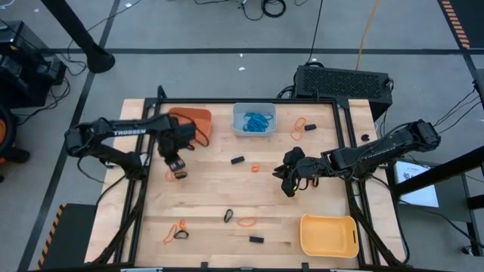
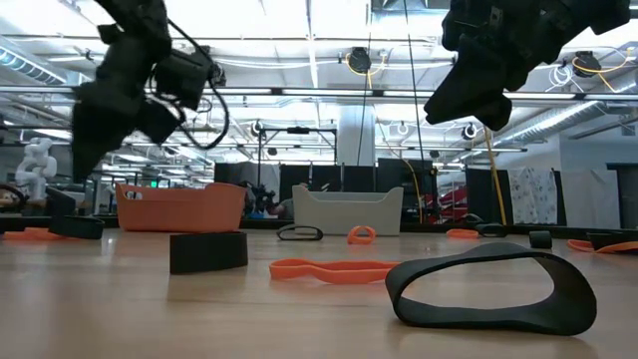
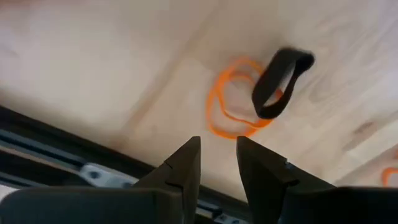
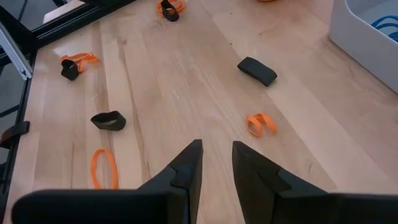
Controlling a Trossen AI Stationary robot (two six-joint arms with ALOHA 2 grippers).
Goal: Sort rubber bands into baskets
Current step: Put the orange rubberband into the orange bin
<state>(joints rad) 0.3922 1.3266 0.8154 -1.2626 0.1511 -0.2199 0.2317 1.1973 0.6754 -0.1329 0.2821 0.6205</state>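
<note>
Three baskets stand on the wooden table: an orange one (image 1: 193, 121) at the far left, a pale blue-grey one (image 1: 254, 119) with blue rubber bands (image 1: 257, 121) in it at the far middle, and a yellow one (image 1: 329, 234) at the near right. My left gripper (image 1: 175, 162) hovers above an orange band (image 3: 233, 99) with a black band (image 3: 280, 81) lying across it. Its fingers (image 3: 217, 155) stand a narrow gap apart and hold nothing. My right gripper (image 1: 289, 181) hangs right of the table's middle, also narrowly open (image 4: 216, 162) and empty, above bare wood.
Loose bands lie scattered: a black one (image 1: 237, 160) and an orange one (image 1: 255, 168) at mid table, orange ones (image 1: 299, 127) by the blue-grey basket, and black (image 1: 228, 216), orange (image 1: 246, 222) and a mixed pair (image 1: 178, 232) near the front. A black frame rail (image 1: 249, 101) edges the table.
</note>
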